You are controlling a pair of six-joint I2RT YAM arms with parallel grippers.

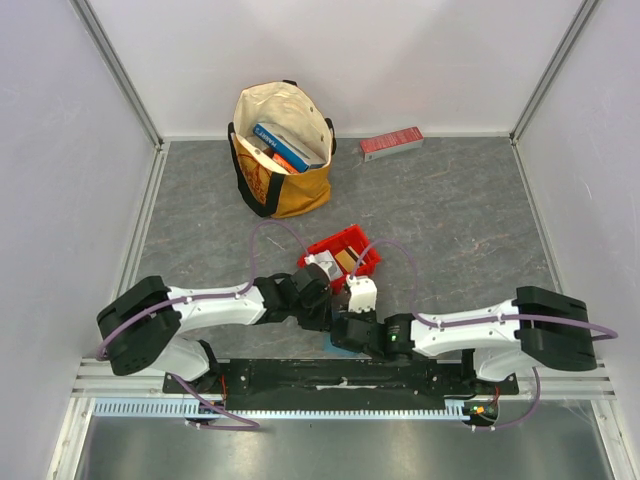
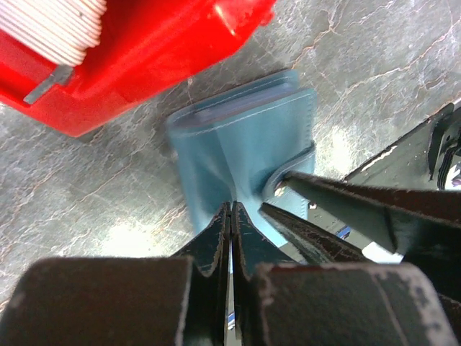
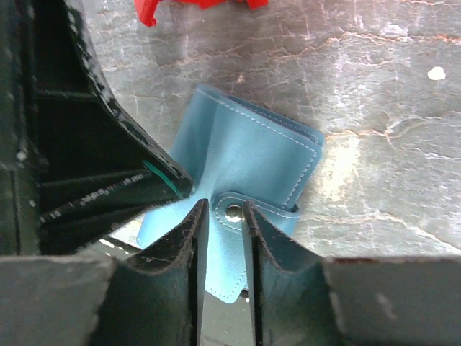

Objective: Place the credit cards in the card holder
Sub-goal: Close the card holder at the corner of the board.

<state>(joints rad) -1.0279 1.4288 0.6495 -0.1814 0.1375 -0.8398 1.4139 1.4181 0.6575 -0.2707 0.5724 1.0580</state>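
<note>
Red plastic open bin (image 1: 345,240) sits mid-table on the grey stone-look table (image 1: 450,230); everything below is placed off it.

Credit cards: a stack of thin white cards (image 2: 61,25) stands on edge inside the red bin. One tan flat piece (image 1: 346,261) shows in there too from above.

Card holder: the small teal-blue leather folding card holder (image 3: 252,151) lies on the table just on the near side of the red bin, apart from it and folded. Its closure tab with a metal snap (image 3: 234,211) sticks out on the side away from the bin.

Left gripper (image 2: 230,216): just near of the bin, fingers pressed together and with nothing between them, at the card holder's cover.

Right gripper (image 3: 225,209): right beside the left one, also on the bin's near side. Its fingers are a little spread with the snap end of the tab in the gap. Can't tell if the pads actually press it.

Beyond the bin on the far side stands a cream-and-yellow fabric tote bag (image 1: 290,195) with books in it. A long red cardboard box (image 1: 391,143) lies far-right of the bin by the back wall.
</note>
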